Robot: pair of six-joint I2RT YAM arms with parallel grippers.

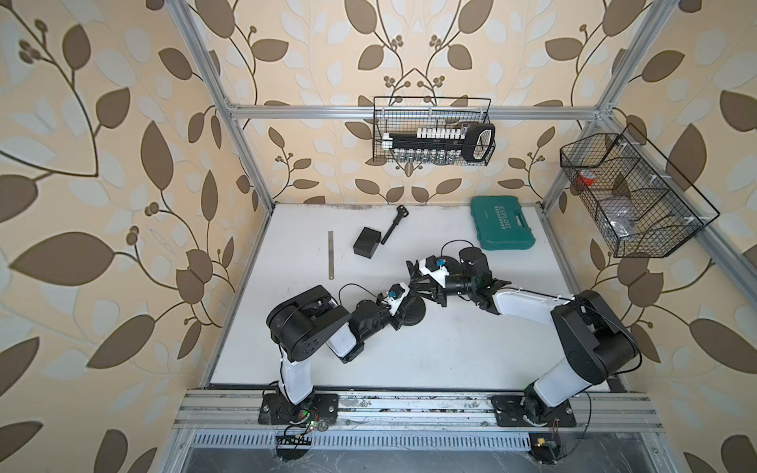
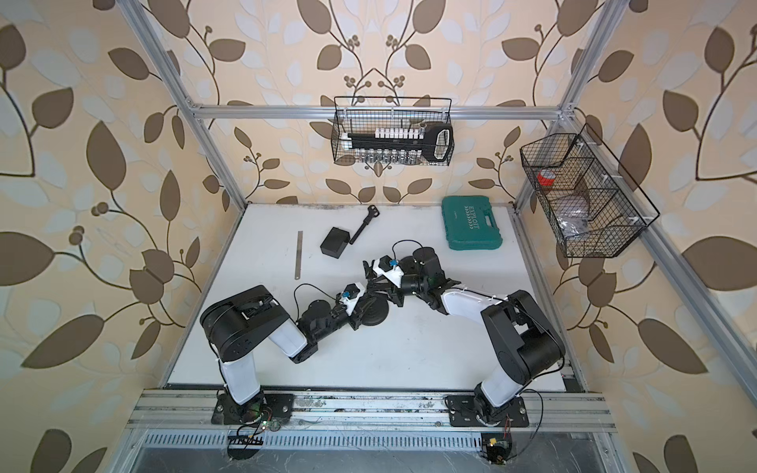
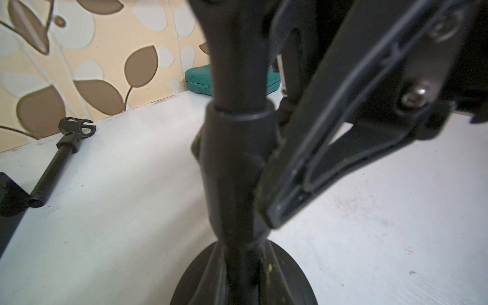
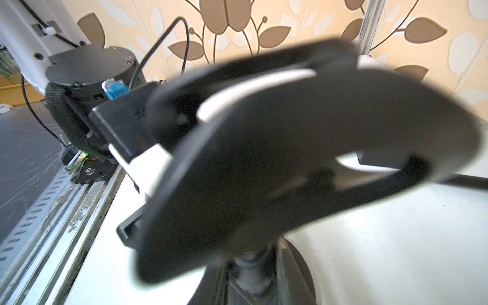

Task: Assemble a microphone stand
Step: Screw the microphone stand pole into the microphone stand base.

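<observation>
A round black base sits mid-table with a black stand pole upright in it. My left gripper reaches in low and is shut on the pole just above the base. My right gripper comes from the right and is closing on the same pole higher up; one of its fingers is beside the pole's collar. In the right wrist view the blurred clip holder on top hides most of the pole. A black clip-holder rod lies loose at the back.
A black box lies next to the clip-holder rod, with a metal ruler to its left. A green tool case sits at the back right. Wire baskets hang on the frame at the back and right.
</observation>
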